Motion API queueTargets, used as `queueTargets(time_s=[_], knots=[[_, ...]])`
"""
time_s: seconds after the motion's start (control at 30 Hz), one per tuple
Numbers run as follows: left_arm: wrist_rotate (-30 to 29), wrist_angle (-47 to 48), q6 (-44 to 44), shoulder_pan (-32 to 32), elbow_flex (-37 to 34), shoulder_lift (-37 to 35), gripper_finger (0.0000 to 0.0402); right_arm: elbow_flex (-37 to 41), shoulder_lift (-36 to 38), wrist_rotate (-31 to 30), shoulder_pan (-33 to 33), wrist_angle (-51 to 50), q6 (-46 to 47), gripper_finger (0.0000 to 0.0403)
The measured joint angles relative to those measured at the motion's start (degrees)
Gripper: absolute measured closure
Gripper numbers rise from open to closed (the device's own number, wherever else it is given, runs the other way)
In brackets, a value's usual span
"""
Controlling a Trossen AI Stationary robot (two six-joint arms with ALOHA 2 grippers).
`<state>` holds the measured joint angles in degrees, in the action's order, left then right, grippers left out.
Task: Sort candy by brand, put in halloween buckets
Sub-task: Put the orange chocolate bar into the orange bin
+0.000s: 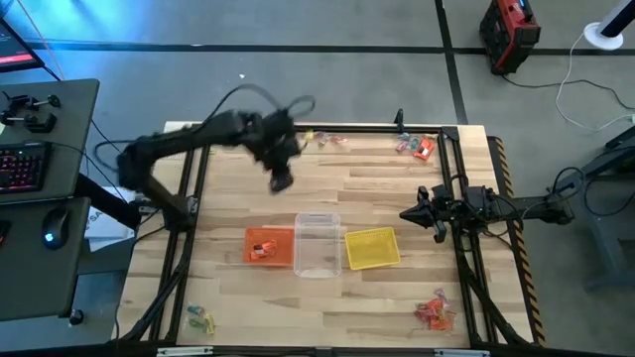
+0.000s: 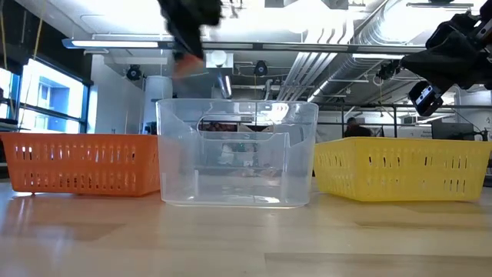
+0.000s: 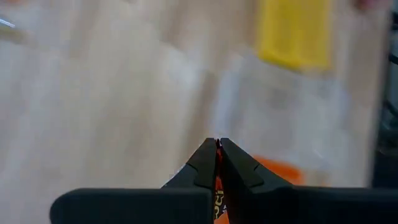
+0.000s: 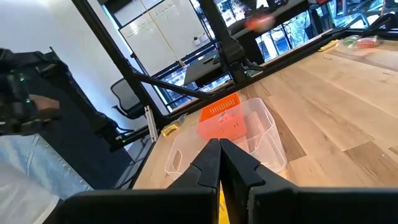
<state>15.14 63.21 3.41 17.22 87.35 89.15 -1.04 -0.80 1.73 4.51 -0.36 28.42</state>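
— Left gripper [image 1: 282,181] first: where do you have it?

— You have it over the far-left part of the table [image 1: 228,302], between the far candy and the tubs. In the left wrist view its fingers [image 3: 205,163] are pressed together with a sliver of red-orange wrapper [image 3: 217,186] showing between them, so I judge you are clamped on one red-orange candy.

— And where does it need to go?

— The three tubs stand in a row nearer than the gripper: the orange bucket [image 1: 269,246] on the left, the clear bucket [image 1: 317,244] in the middle, the yellow bucket [image 1: 372,248] on the right. The orange one lies almost straight toward the near side from your gripper, slightly left, and it already holds a few red-orange pieces [image 1: 263,248]. That looks like the match, so your move is a short pull toward the near edge.

— Could the right arm take it instead?

— No. Your right gripper [image 1: 409,213] waits at the right side, jaws shut and empty, closest to the yellow bucket. The left arm is the nearer one to the orange tub.

— What else is left?

— Loose candy at the far edge [image 1: 332,140], the far-right corner [image 1: 419,147], the near-right corner [image 1: 435,312] and the near-left corner [image 1: 201,318].
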Motion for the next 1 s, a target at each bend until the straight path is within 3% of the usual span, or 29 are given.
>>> queueTargets(time_s=[0.23, 0.43, 0.53, 0.73, 0.9, 1.0], knots=[[3.9, -2.3, 24.4, -16.0, -19.3, -13.9, 0.0401, 0.0, 0.0, 0.0, 0.0, 0.0, 0.0, 0.0402], [3.3, -19.3, 36.9, -27.5, -32.3, -17.6, 0.0401, 0.0, 0.0, 0.0, 0.0, 0.0, 0.0, 0.0402], [1.6, -25.3, 37.9, -29.3, -35.6, -16.4, 0.0401, 0.0, 0.0, 0.0, 0.0, 0.0, 0.0, 0.0402], [-1.8, -25.5, 33.3, -27.6, -37.3, -14.0, 0.0377, 0.0, 0.0, 0.0, 0.0, 0.0, 0.0, 0.0402], [1.4, -28.0, 27.9, -25.4, -37.3, -14.0, 0.0328, 0.0, 0.0, 0.0, 0.0, 0.0, 0.0, 0.0402], [3.9, -24.9, 23.6, -23.8, -36.9, -15.4, 0.0294, 0.0, 0.0, 0.0, 0.0, 0.0, 0.0, 0.0402]])
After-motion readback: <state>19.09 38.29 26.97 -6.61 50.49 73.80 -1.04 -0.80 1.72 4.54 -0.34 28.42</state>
